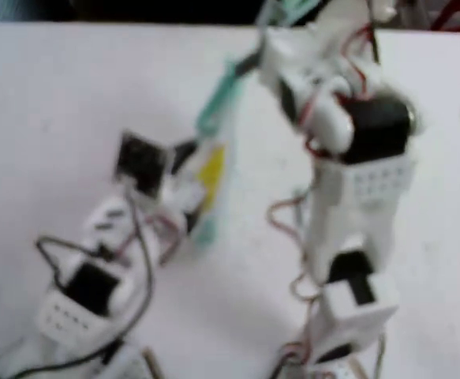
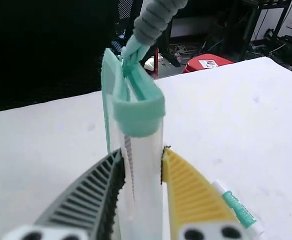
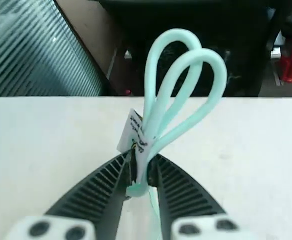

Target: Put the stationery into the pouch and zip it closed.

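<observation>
Two arms share the work over a white table [image 1: 56, 95], with the pouch [image 2: 135, 115] stretched between them and lifted at its far end.

The left gripper [image 2: 141, 155] has its grey and yellow fingers pressed together on the clear body of the pouch, near the end closer to that arm. The right gripper [image 3: 141, 162] is clamped on the base of the pale green loop [image 3: 155, 120] at the pouch's other end, and it pinches a small white tag [image 3: 135, 132] along with it.

A pen [image 2: 234, 204] with a green band lies on the table just beside the yellow finger. It seems to be outside the pouch, though the clear plastic makes that hard to be sure of.

As for progress, both ends are gripped as for zipping, so the task looks to be at or near the closing step. I cannot tell from these views how far the zip is drawn. If the pen is loose, the filling is not finished.

The tag carries dark print, too small to read. The pen's band shows no legible writing.
</observation>
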Robot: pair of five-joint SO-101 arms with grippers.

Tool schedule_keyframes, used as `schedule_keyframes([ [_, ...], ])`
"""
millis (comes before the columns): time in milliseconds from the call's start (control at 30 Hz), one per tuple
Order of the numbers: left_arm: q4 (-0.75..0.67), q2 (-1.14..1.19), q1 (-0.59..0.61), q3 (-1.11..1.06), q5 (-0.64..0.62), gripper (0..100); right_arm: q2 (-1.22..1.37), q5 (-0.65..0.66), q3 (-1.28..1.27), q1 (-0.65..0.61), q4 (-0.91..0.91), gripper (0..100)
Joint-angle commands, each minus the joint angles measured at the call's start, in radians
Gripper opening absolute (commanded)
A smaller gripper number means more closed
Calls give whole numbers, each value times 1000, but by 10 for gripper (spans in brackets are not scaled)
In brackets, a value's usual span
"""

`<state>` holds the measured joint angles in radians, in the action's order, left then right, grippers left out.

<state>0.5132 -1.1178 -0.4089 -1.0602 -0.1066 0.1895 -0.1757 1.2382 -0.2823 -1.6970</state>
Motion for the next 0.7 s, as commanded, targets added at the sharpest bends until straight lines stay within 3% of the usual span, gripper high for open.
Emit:
schedule_keyframes([
  [0, -5, -136, 4, -91, -5, 74, -19, 3, -40, -16, -19, 18],
  [133, -5, -189, -2, -130, -12, 177, -24, 3, -41, -27, -21, 18],
  [433, -28, 38, -2, -54, -15, 164, -24, 3, -43, -27, -22, 18],
  [667, -48, 90, -5, -37, -120, 208, -88, 3, -43, -47, -22, 18],
])
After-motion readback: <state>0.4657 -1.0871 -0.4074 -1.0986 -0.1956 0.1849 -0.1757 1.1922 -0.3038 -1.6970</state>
